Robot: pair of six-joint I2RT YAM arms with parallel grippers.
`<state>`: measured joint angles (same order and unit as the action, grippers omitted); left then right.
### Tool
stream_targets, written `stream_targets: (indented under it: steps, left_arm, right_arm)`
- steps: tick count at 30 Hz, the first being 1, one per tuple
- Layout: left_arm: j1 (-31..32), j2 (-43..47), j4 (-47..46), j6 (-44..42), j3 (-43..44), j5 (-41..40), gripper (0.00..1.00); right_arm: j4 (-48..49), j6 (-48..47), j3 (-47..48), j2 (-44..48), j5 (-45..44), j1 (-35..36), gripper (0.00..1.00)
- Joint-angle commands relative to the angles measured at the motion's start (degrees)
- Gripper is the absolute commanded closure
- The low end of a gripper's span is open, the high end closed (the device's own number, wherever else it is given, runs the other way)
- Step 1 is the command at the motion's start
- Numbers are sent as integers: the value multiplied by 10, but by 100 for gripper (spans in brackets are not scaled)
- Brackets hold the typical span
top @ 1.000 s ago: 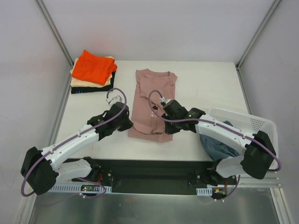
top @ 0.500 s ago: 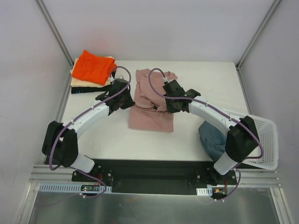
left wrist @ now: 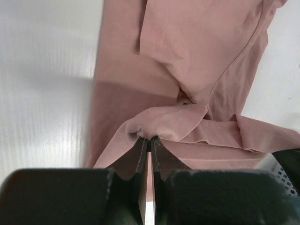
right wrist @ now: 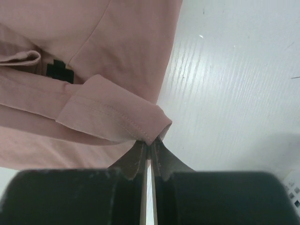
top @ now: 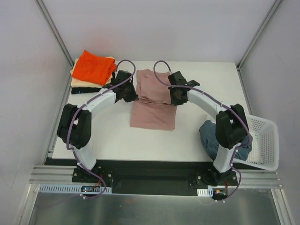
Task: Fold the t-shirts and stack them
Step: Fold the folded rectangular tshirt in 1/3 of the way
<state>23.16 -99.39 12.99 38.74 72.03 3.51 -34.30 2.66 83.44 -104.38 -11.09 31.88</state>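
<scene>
The dusty pink t-shirt [top: 153, 101] lies mid-table, its near hem end doubled over toward the far end. My left gripper [top: 130, 93] is shut on its left hem corner, seen pinched in the left wrist view [left wrist: 149, 136]. My right gripper [top: 174, 97] is shut on the right hem corner, seen in the right wrist view [right wrist: 151, 142]; a bit of black pixel print [right wrist: 58, 70] shows there. A stack of folded tees lies at the far left, bright orange [top: 93, 67] on top, cream [top: 110, 82] and black [top: 84, 89] beneath. A slate blue tee [top: 213, 137] hangs out of the basket.
The white plastic mesh basket [top: 261, 145] lies tipped at the table's right near edge. Both arms reach across the table's middle toward the pink shirt. Bare white table [top: 206, 89] shows right of the shirt and in front of it.
Both grippers have carried the pink shirt's near hem away from me, over the shirt toward its collar end. The shirt now lies folded shorter.
</scene>
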Motion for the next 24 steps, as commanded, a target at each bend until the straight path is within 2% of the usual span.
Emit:
stream_targets:
  steps: [1,4,7,9,10,12,13,14,15,16,17,22,24]
  left_arm:
    - [-19,-32,-9,-12,38,34,96]
    - [-26,-49,-9,-11,48,40,89]
    - [-29,-68,-8,-14,60,51,70]
    - [-31,-75,-8,-14,66,58,57]
    - [-35,-75,-7,-13,67,67,44]
    - [-37,-63,-6,-10,61,74,26]
    - [-37,-56,-6,-9,56,74,19]
    - [-37,-47,-6,-9,50,73,1]
    - [-37,-28,-6,-9,33,73,0]
    - [-37,-16,-6,-9,24,73,1]
    - [-37,-5,-6,-8,14,76,1]
    - [-37,82,-7,0,-88,97,1]
    - [-37,123,-6,5,-140,113,1]
  right_arm:
    - [13,-13,42,-28,30,-19,95]
    - [18,-12,53,-50,46,-30,92]
    - [30,-12,58,-64,54,-42,85]
    - [32,-13,66,-72,58,-45,74]
    - [31,-14,67,-75,59,-49,62]
    - [27,-17,67,-72,64,-51,55]
    - [27,-20,64,-67,67,-50,42]
    - [27,-22,59,-56,70,-51,34]
    - [26,-21,52,-48,70,-50,24]
    - [27,-20,37,-39,74,-50,0]
    - [30,-19,27,-20,76,-50,3]
    - [70,9,-90,62,106,-48,3]
    - [101,16,-131,114,155,-49,3]
